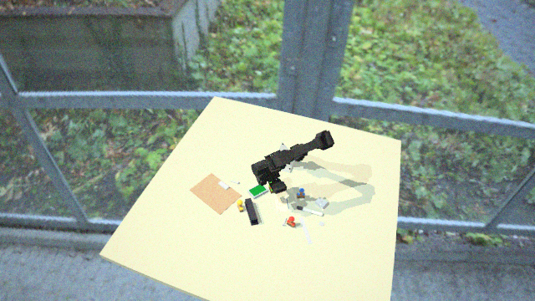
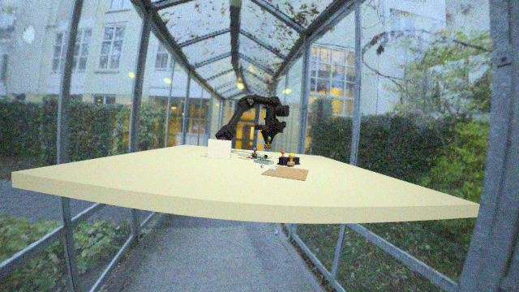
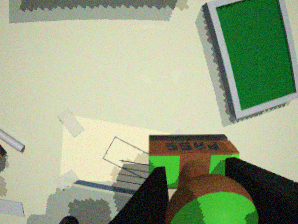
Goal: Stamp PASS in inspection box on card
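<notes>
PASS stamp (image 3: 200,183): brown block body with a round green knob and green side patches, mirrored lettering along its top edge in the wrist view. It is upright, clamped between the dark fingers of the gripper (image 3: 202,219), and raised off the bench (image 1: 217,251) in the exterior view.

Ink pad (image 3: 256,50): flat green rectangle in a pale grey frame, lying on the bench, apart from the stamp and up-right of it in the wrist view.

Card (image 3: 100,156): pale sheet lying flat just left of the stamp, bearing a thin outlined inspection box (image 3: 123,155), partly shadowed; any print inside cannot be made out.
</notes>
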Motion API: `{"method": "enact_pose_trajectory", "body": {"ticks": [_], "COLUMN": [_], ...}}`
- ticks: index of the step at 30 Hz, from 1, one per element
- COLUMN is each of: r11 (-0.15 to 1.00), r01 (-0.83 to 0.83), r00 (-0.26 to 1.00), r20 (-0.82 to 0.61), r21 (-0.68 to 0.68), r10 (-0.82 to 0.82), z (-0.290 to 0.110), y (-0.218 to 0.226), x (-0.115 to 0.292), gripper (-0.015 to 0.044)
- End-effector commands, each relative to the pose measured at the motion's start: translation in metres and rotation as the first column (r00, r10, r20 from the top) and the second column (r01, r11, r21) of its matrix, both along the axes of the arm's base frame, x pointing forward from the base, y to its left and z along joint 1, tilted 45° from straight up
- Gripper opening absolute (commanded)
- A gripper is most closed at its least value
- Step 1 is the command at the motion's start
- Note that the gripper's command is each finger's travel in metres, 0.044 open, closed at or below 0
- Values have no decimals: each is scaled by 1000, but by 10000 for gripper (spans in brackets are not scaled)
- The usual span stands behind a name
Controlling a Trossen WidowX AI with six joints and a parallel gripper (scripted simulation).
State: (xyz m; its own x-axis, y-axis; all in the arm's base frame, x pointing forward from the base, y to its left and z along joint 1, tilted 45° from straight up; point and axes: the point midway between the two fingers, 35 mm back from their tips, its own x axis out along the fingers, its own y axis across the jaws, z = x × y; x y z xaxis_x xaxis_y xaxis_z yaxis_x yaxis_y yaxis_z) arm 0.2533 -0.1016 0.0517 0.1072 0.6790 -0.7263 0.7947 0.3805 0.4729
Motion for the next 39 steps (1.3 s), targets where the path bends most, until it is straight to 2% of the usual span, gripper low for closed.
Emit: {"method": "enact_pose_trajectory", "body": {"ticks": [1,15,39], "r11": [995,932,931], "r01": [97,362,366], "r00": [992,875,872], "r20": [-88,-346,-349], "r21": [14,4,0], "r10": [-96,-338,-343], "z": [10,36,27], "y": [10,39,48], "x": [2,7,10], "gripper": [0,0,0]}}
